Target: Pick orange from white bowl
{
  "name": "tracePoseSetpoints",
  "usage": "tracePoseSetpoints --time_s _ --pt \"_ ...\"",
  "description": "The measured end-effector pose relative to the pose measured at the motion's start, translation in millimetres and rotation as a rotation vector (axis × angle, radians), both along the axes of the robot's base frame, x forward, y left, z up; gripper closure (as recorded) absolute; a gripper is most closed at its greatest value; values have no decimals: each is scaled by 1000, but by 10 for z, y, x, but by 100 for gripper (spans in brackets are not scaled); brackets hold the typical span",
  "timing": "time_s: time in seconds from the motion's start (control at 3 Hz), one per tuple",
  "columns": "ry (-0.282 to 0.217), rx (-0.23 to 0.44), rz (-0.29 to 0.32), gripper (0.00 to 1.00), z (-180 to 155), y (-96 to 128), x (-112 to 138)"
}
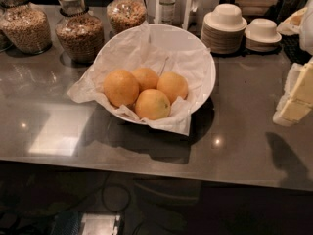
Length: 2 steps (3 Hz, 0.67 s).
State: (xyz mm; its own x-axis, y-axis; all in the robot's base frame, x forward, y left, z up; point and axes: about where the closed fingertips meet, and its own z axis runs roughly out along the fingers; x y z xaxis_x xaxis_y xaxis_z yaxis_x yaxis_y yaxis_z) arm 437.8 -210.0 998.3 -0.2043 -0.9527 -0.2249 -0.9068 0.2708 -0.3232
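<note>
The end effector (293, 104) hovers above the counter (234, 131); open or closed, I cannot tell. This seems the approach step: the orange (121, 87) in the white bowl (208, 62) lies well to its left, calling for a reach across.

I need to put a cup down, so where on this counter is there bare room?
Bare counter lies left of the bowl, in front of the jars, and along the front edge. A narrower patch sits between the bowl and the gripper at the right edge. The back is crowded with jars and stacked plates.
</note>
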Motion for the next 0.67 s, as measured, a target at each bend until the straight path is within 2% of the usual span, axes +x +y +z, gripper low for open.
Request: tracePoseSetpoints --time_s 0.33,0.67 --pt "0 0 0 0 0 0 0" --pt "-5 87 50 0 47 89 2"
